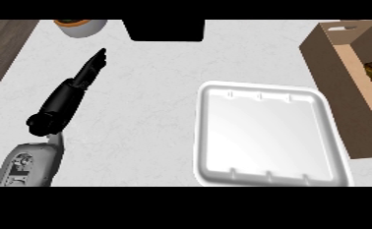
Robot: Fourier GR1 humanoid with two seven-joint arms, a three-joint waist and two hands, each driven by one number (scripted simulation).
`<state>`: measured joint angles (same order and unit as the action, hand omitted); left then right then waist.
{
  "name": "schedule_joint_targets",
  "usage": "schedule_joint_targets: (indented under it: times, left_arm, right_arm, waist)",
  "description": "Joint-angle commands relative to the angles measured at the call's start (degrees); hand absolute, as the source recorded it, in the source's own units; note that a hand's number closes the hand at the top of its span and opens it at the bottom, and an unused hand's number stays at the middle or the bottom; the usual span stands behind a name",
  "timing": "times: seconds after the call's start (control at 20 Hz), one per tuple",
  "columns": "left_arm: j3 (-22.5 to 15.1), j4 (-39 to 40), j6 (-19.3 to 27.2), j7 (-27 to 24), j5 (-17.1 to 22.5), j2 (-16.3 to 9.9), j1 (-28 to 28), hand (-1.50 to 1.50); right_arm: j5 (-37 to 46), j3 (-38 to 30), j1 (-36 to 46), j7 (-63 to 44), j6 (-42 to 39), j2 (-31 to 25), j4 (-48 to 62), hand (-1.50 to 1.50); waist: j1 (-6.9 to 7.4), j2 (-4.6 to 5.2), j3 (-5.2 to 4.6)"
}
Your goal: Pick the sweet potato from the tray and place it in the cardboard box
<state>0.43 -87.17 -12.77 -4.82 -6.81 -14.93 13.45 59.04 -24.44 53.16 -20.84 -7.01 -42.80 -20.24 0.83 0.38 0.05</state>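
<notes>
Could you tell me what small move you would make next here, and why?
Probably none with the left robot hand, which rests open left of the white tray. The tray looks empty and something dark shows inside the cardboard box, so I would check there first.

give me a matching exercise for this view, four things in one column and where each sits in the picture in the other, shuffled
Things:
1. white tray
2. cardboard box
3. left hand
4. round pot

Places:
A. top left corner of the counter
B. right edge of the view, partly cut off
C. left side, fingers straight and pointing away from the robot
D. lower right of centre, nothing visible in it

Pairs: 1-D, 2-B, 3-C, 4-A
</notes>
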Motion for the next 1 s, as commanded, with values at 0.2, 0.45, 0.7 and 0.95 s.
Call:
schedule_joint_targets:
  times: [0.2, 0.45, 0.7, 0.95]
  left_arm:
    - [-0.89, -2.53, 0.97, 3.62, -0.46, 2.17, 0.99, 0.0]
    - [0.5, -1.13, 0.76, 0.53, -0.79, 0.48, -2.16, 0.0]
    - [-0.03, -1.13, 1.86, 0.17, -1.74, 1.41, -1.92, 0.0]
    - [1.0, 0.49, -0.43, 0.69, -0.38, 0.25, 0.05, 0.0]
  right_arm:
    - [-5.25, -2.21, -1.05, 11.57, -1.01, 1.88, -1.05, -1.5]
    - [-17.56, -15.13, 1.0, 19.75, 10.32, 1.6, -6.42, -1.5]
    - [-29.38, -27.94, 1.68, 20.84, 16.05, 1.53, -7.43, -1.5]
    - [-35.61, -33.31, -4.73, 26.38, 16.83, 0.35, -7.48, -1.5]
  waist:
    - [0.04, -0.14, 0.04]
    - [-1.02, -0.61, 0.24]
    - [-1.3, -0.29, 0.15]
    - [-1.16, -0.18, 0.02]
